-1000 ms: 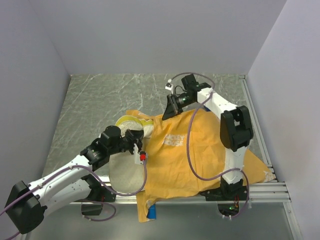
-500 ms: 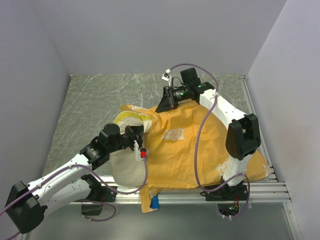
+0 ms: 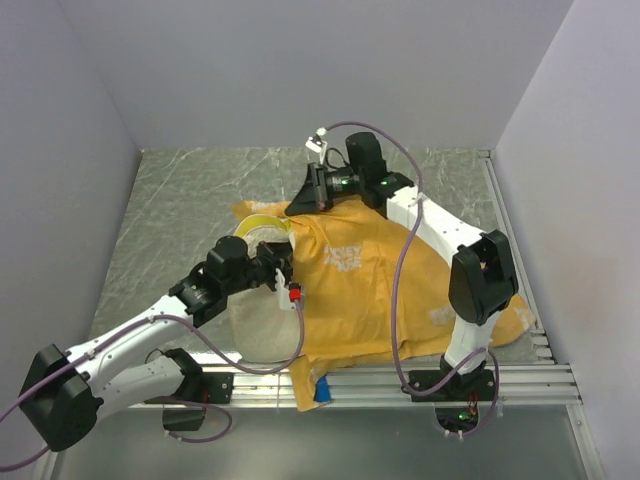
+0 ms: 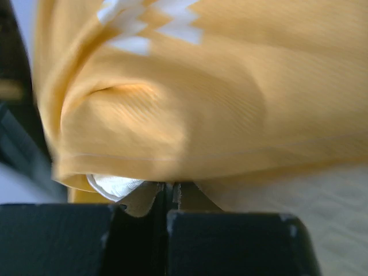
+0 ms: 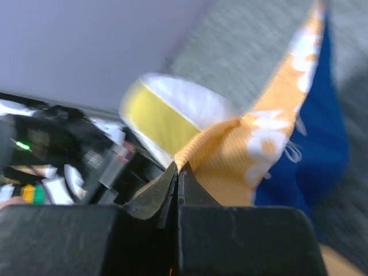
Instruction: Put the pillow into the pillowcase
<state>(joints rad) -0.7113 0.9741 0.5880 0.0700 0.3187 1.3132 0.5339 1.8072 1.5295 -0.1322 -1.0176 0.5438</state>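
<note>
Grey marbled table (image 3: 180,200) shows open surface to the left and far side, with walls on three sides. Orange side up, the pillowcase (image 3: 370,290) overhangs the near edge. From its left opening the pillow (image 3: 258,325) protrudes. On the right gripper (image 3: 306,196), jaws clamp the case's far hem. On the left gripper (image 3: 284,272), jaws are pinched together on the pillow's edge. Versus one second earlier, the right gripper sits further left and the cloth covers more of the pillow.

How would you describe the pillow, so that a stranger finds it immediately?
On the grey marbled table, look at the left edge of the big orange-yellow pillowcase. The pillow sticks out there: cream-white, finely dotted, with a yellow-green band, not printed cloth.
</note>
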